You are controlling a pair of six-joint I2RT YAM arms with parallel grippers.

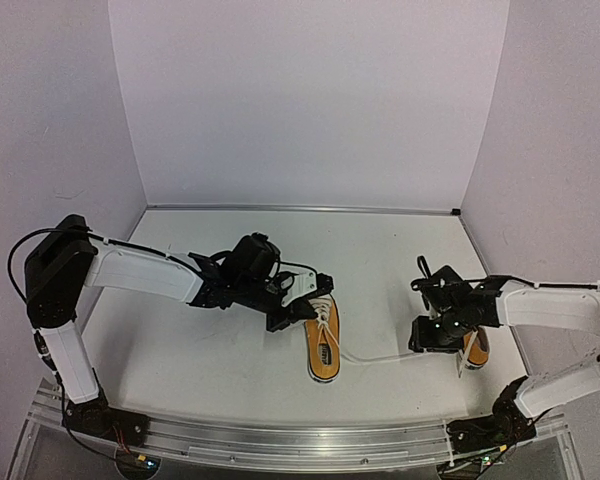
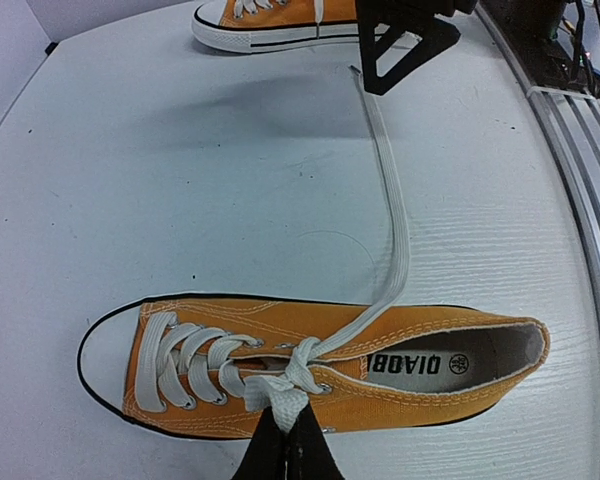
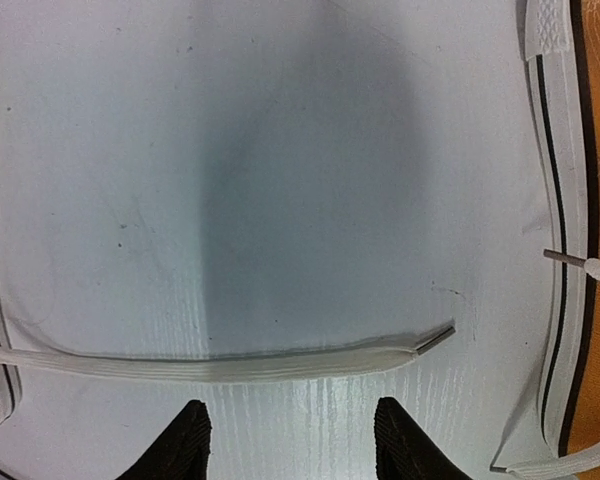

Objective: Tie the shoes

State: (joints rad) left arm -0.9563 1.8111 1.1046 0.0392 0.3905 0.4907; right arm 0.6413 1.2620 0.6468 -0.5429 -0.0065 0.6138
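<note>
Two orange shoes (image 1: pixel 324 345) (image 1: pixel 475 349), two arms (image 1: pixel 140 268) (image 1: pixel 555 305), one table (image 1: pixel 380 260).

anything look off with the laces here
Yes. One lace of the centre shoe runs far out across the table, its tip lying loose beside the other shoe, just in front of the open right gripper. The left gripper pinches the short lace end at the half-made knot.

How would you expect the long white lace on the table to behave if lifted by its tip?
Probably floppy: the lace curves limply across the table, so it would droop. It runs into the orange sneaker, so pulling may tug that. Its tip lies flush, perhaps awkward to pinch.
</note>
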